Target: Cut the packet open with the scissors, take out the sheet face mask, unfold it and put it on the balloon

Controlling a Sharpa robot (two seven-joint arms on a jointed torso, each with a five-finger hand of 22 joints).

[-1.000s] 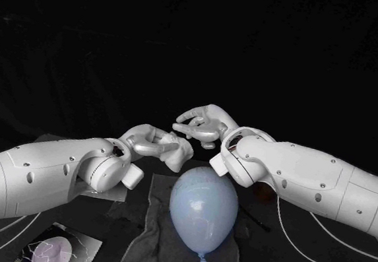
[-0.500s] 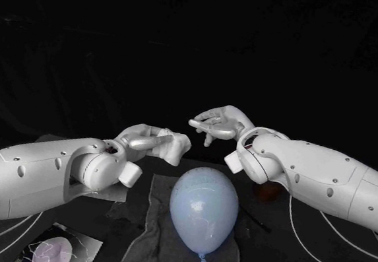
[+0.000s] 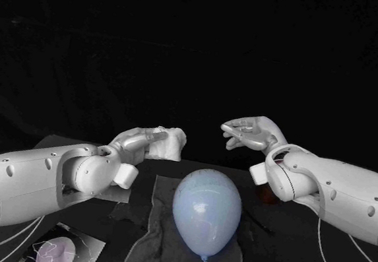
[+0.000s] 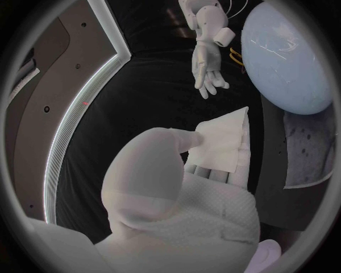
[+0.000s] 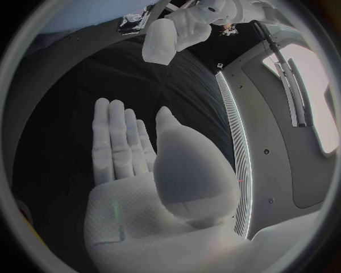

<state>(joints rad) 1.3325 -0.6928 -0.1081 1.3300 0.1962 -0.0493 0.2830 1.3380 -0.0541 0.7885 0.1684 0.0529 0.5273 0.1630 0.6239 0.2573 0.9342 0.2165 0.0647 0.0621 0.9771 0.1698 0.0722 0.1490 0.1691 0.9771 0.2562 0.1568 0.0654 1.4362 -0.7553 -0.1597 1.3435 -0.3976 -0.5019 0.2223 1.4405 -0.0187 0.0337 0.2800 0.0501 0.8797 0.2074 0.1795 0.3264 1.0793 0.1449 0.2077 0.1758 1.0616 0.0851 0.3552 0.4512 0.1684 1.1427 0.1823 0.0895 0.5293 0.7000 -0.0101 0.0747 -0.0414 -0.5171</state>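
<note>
My left hand is raised behind the balloon and pinches the folded white sheet mask between thumb and fingers; the mask is still folded into a small, squarish pad. The pale blue balloon lies on a grey cloth, knot toward me. My right hand hovers to the right of the left hand, apart from it, fingers stretched out and holding nothing. The cut packet lies at the near left. Orange scissors handles show beside the balloon, under my right arm.
The grey cloth spreads under the balloon in the table's middle. A white cable trails from my right arm across the table at the right.
My right hand has drawn away to the right from the left hand and opened its fingers. The left hand has lifted slightly and keeps the mask.
</note>
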